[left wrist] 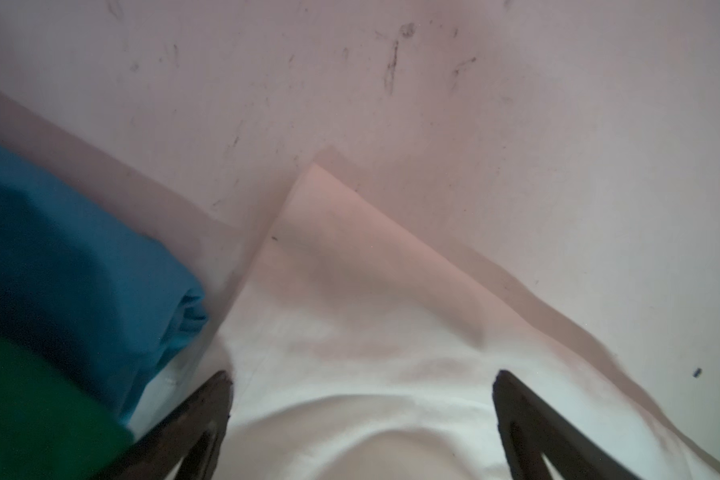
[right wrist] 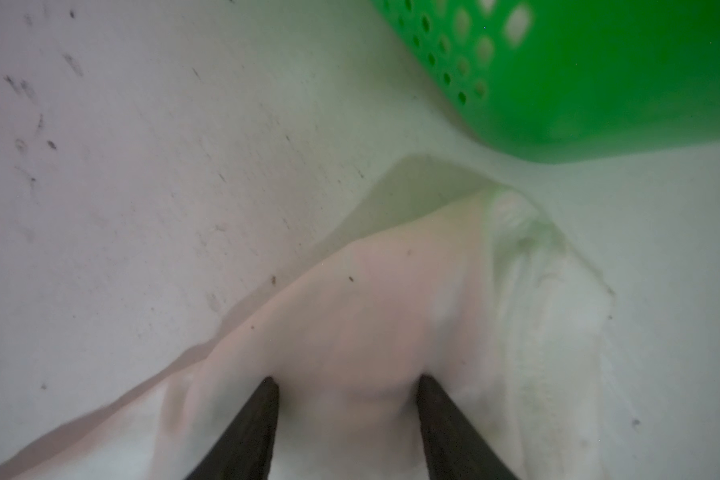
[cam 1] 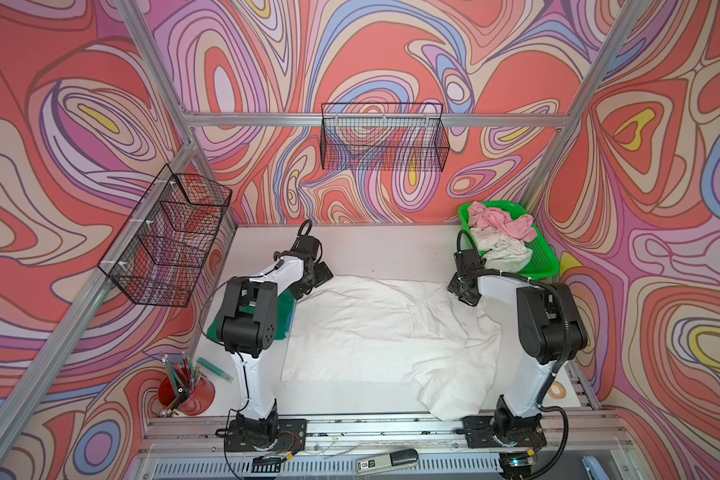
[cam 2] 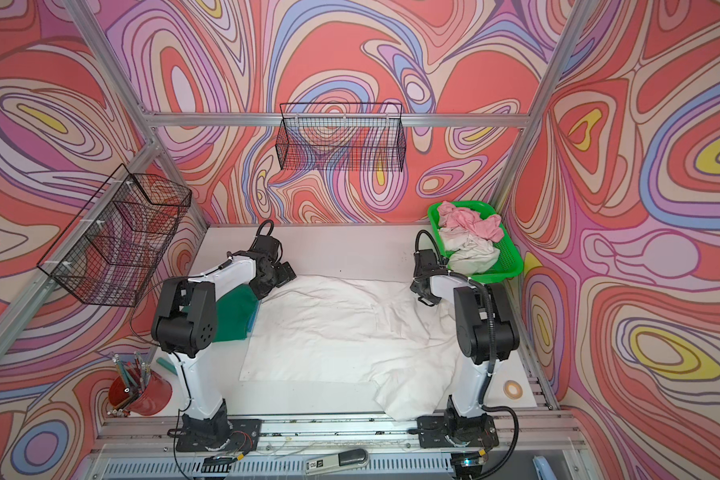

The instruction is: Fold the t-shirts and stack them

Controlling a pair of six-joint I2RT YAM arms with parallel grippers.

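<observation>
The white shirt (cam 1: 374,332) lies spread on the table (cam 1: 370,249), smooth on one side and rumpled toward the right arm's base. Its far edge runs between the two grippers. The left gripper (left wrist: 362,374) stands wide open over one far corner, holding nothing. The right gripper (right wrist: 347,379) is half open astride a hump at the other, not clamping it. Bare table lies beyond both sets of fingertips. A folded dark green shirt (cam 2: 235,311) sits just outside the left gripper and the green basket (right wrist: 599,83) just outside the right.
</observation>
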